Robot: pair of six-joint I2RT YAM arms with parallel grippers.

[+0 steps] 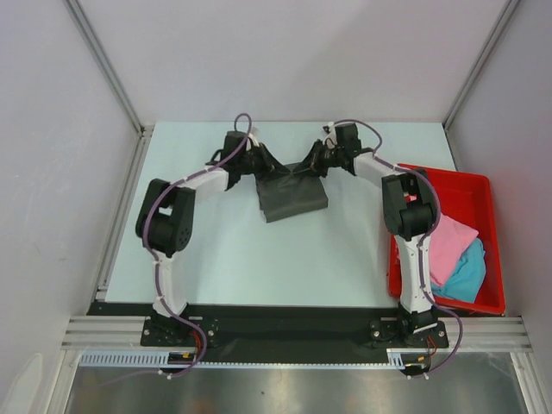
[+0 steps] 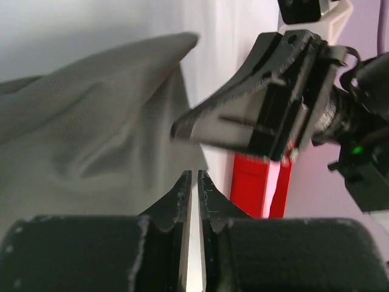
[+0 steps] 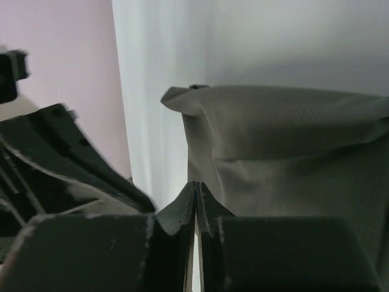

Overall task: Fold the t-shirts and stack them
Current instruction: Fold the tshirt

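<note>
A dark charcoal-grey t-shirt lies folded into a small rectangle at the middle back of the table. It also shows in the left wrist view and the right wrist view. My left gripper and my right gripper are close together above the middle of its far edge, facing each other. Both have their jaws together, with no cloth visible between the tips. A pink t-shirt and a turquoise-blue t-shirt lie crumpled in the red tray.
The red tray stands at the table's right edge, beside the right arm, and shows in the left wrist view. White walls with metal frame posts close in the table at the back and sides. The right gripper's fingers appear blurred close ahead of the left one.
</note>
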